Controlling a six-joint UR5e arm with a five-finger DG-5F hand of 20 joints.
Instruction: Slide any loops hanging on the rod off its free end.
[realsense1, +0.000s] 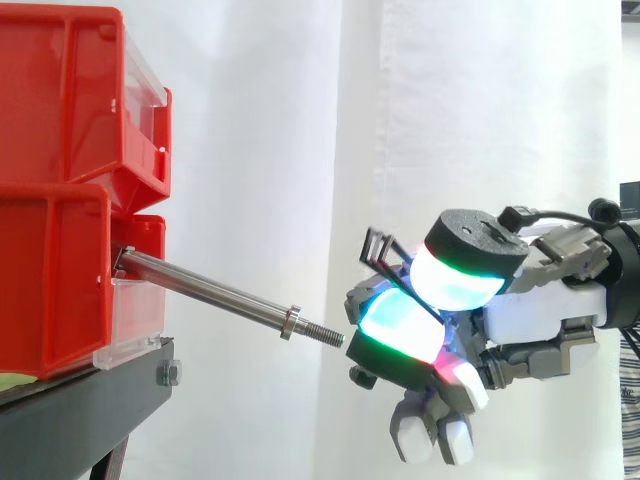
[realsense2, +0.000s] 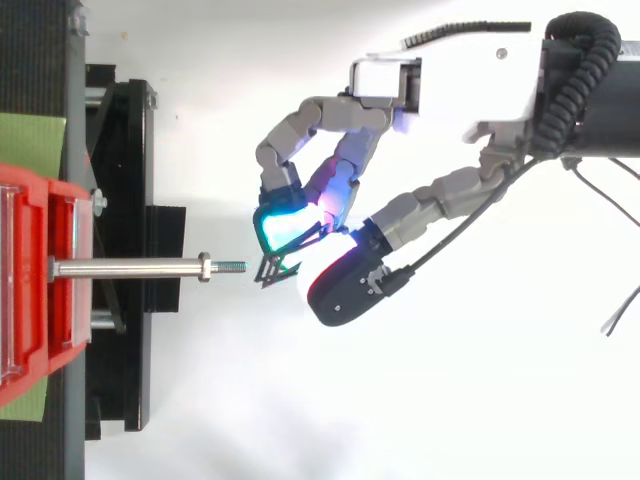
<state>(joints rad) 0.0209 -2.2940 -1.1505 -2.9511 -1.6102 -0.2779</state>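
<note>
A steel rod (realsense1: 210, 290) (realsense2: 130, 268) sticks out of the lower red bin (realsense1: 50, 280) and slopes down to the right. It ends in a nut (realsense1: 291, 322) and a threaded free end (realsense2: 232, 266). Nothing hangs along its length. A small black wire loop (realsense1: 381, 250) (realsense2: 277, 266) is pinched between the glowing fingertips (realsense1: 400, 335) of my hand (realsense1: 535, 310) (realsense2: 345, 285). The loop sits just beyond the rod's tip and a little above it, apart from the rod.
Two red bins are stacked at the left, the upper one (realsense1: 70, 90) above the rod's bin, on a black stand (realsense1: 90, 410) (realsense2: 120, 300). A green patch (realsense2: 30, 140) lies on the stand. A white curtain hangs behind.
</note>
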